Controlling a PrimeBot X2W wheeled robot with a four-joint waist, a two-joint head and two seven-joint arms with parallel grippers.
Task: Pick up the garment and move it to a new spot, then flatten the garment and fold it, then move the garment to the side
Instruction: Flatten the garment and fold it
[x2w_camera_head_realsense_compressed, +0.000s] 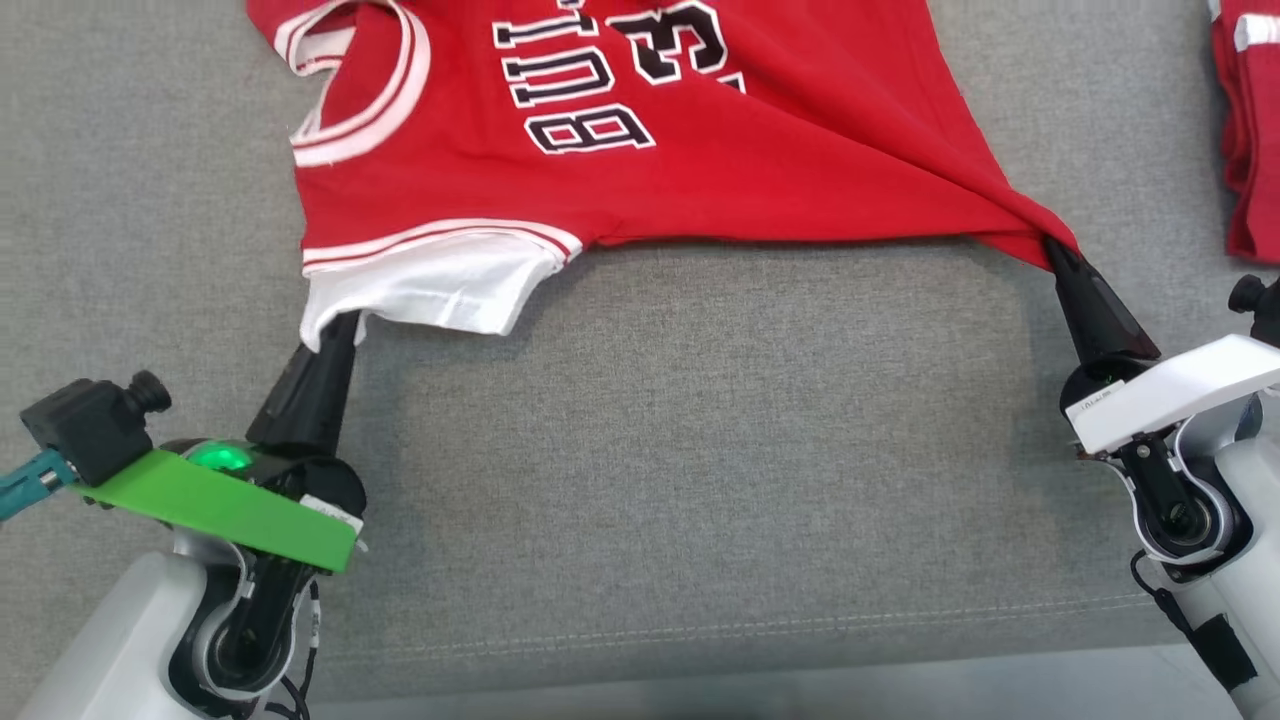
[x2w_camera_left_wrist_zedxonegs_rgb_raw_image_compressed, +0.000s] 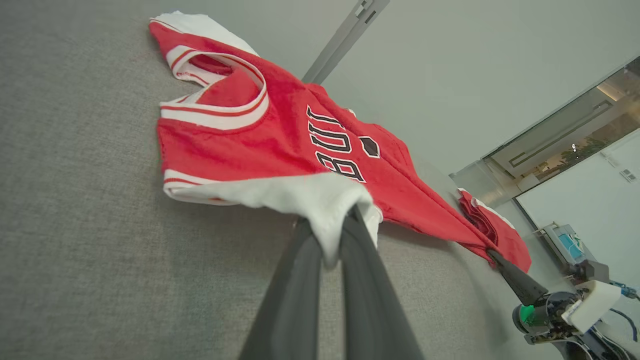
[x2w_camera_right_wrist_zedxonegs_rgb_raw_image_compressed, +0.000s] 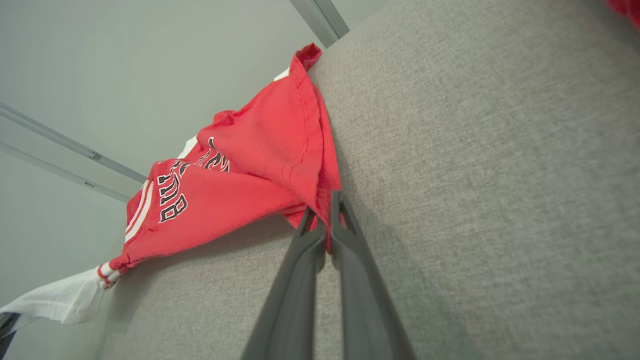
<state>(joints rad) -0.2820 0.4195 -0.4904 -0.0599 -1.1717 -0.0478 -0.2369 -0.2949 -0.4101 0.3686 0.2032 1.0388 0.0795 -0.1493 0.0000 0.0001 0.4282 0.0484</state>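
Two pinches going on: left hand (x2w_camera_head_realsense_compressed: 340, 325) clenched on the jersey (x2w_camera_head_realsense_compressed: 620, 190) by its white sleeve; right hand (x2w_camera_head_realsense_compressed: 1052, 250) clamped on a red corner; it's pulled taut over the grey surface (x2w_camera_head_realsense_compressed: 700, 450), I guess to flatten it.

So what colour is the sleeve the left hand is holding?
White; the sleeve shows best in left wrist view.
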